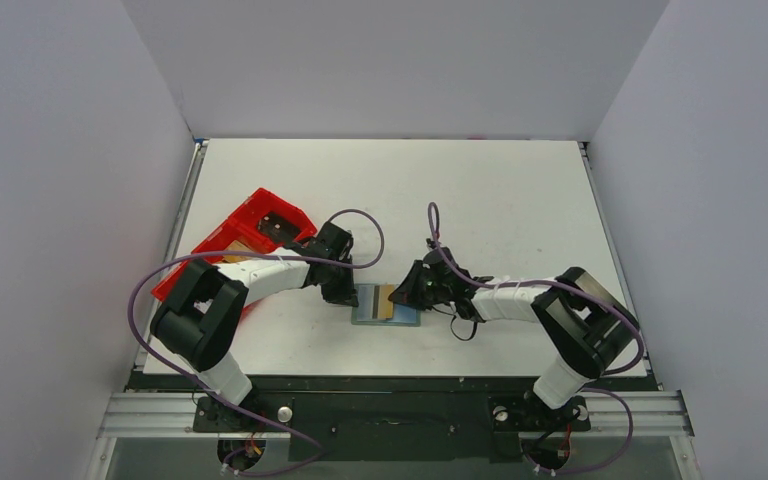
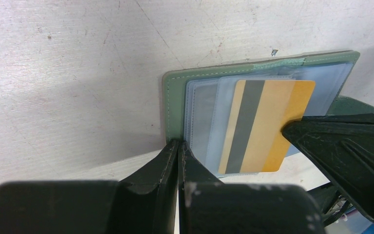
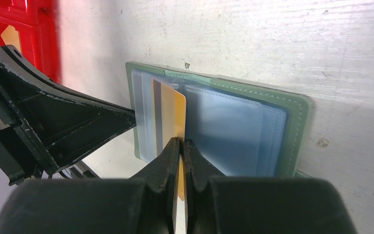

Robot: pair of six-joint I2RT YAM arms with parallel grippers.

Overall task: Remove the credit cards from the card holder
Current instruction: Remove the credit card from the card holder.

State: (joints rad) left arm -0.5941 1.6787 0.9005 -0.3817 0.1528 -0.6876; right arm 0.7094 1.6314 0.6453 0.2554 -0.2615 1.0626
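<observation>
Right jaws clamped on the gold card point(image 3: 174, 111) in the open holder point(image 3: 297, 127) on the table point(image 3: 272, 39); left jaws together, pressing its edge (barely); if they slip, I'd drag the holder along

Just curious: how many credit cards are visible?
2: a gold card in the card holder, pinched by the right jaws; a tan card, apparently in the red tray. Others possibly hidden.

Place: robot lab test cell.
Enclosure: plain grey panels point(image 1: 60, 150) on three sides.
Work surface: scuffed white tabletop point(image 1: 500, 200).
Rig: two robot arms point(image 1: 270, 272) bolted to an aluminium rail point(image 1: 140, 420).
Wiring: exposed purple cables point(image 1: 131, 305).
</observation>
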